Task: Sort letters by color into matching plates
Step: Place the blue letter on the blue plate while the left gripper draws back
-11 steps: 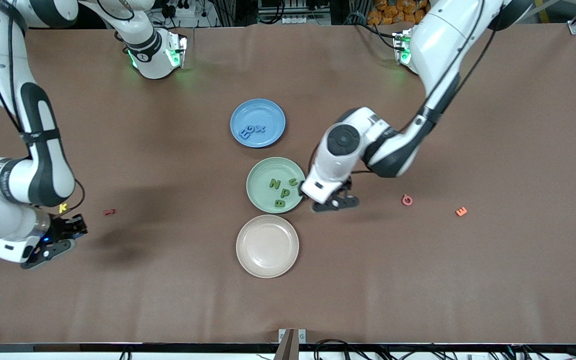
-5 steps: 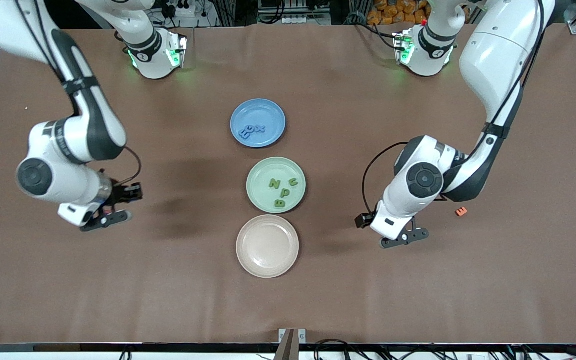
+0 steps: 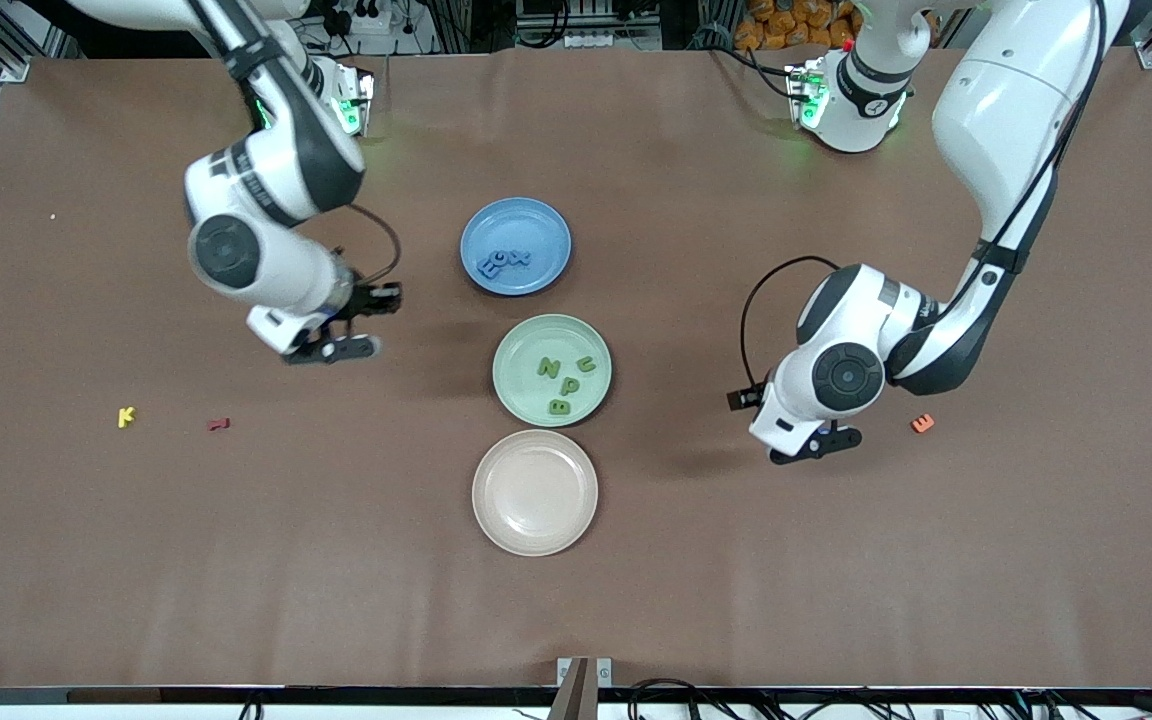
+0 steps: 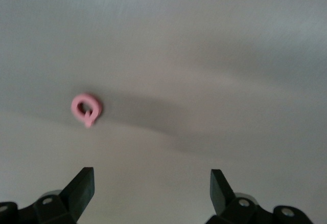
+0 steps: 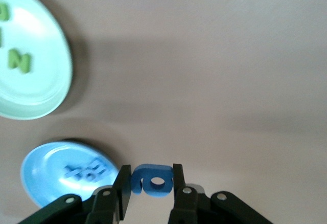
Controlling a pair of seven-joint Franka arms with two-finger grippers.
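Observation:
The blue plate holds three blue letters. The pale green plate, nearer the front camera, holds four green letters. My right gripper is in the air beside the blue plate, toward the right arm's end of the table. It is shut on a fourth blue letter, which shows between the fingertips of my right gripper. That view also shows the blue plate and the green plate. My left gripper hangs open and empty; it shows over bare table.
A beige plate lies nearest the front camera. A pink letter lies just ahead of the left gripper. An orange letter lies toward the left arm's end. A yellow letter and a dark red letter lie toward the right arm's end.
The right arm swung from beside the yellow letter up toward the blue plate. The left arm drew away from the green plate toward its own end and is still moving near the pink letter.

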